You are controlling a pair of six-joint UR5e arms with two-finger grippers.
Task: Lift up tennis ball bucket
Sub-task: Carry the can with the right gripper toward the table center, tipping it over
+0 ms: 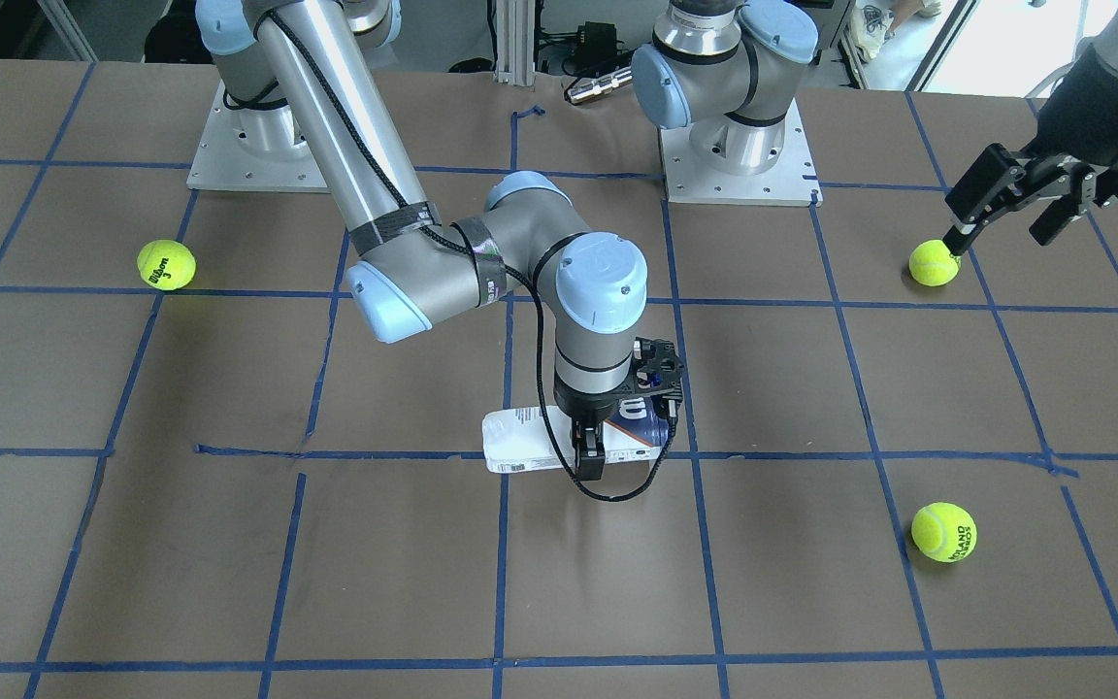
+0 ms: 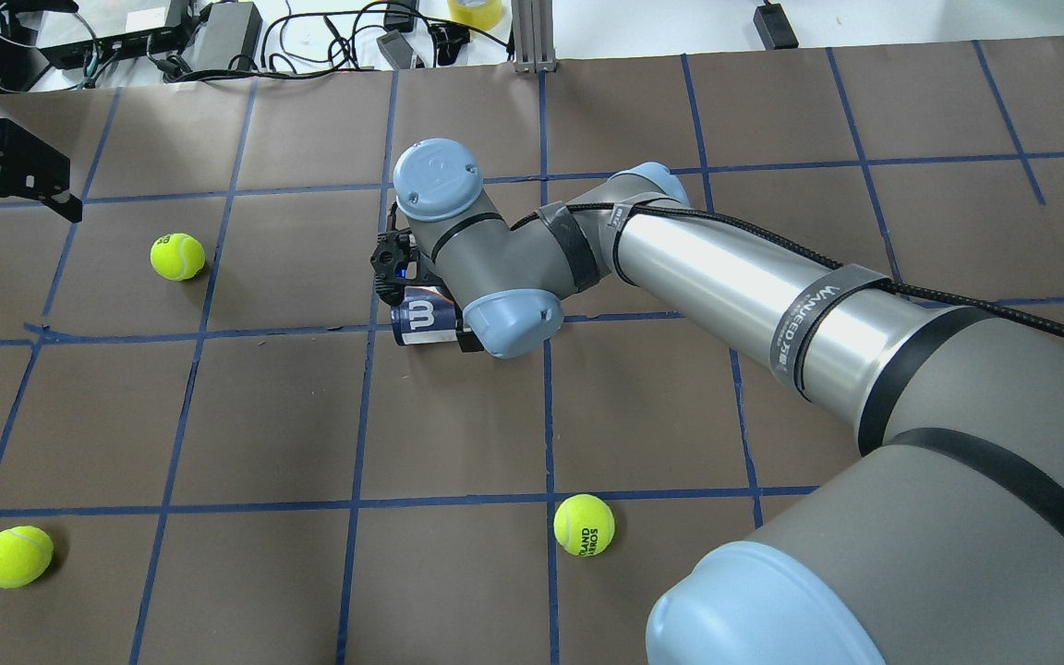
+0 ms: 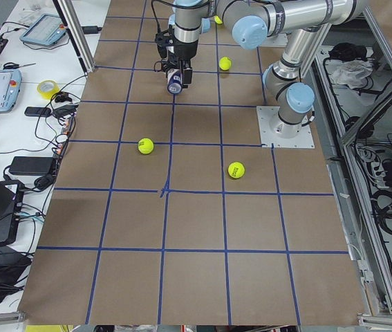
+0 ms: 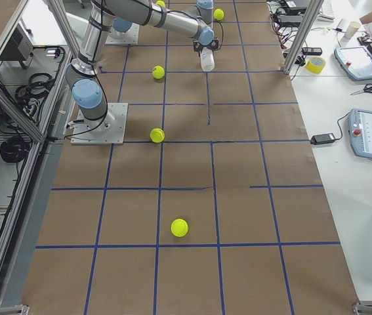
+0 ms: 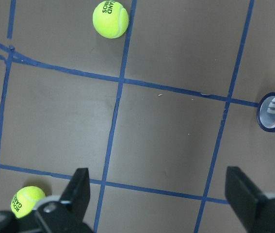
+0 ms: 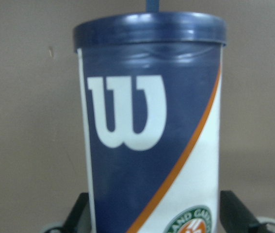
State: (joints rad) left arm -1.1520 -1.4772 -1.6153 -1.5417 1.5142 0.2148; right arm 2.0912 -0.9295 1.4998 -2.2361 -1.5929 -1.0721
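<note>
Your right gripper (image 1: 603,437) clamps the tennis ball bucket (image 1: 520,442) (lying sideways); your left gripper (image 5: 159,191) hangs wide open.

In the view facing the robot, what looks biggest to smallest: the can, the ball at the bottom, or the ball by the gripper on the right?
1. tennis ball bucket, though partly hidden.
2. bottom ball.
3. ball by the left gripper, slightly smaller; it is farther from the camera, so unsure.
</note>
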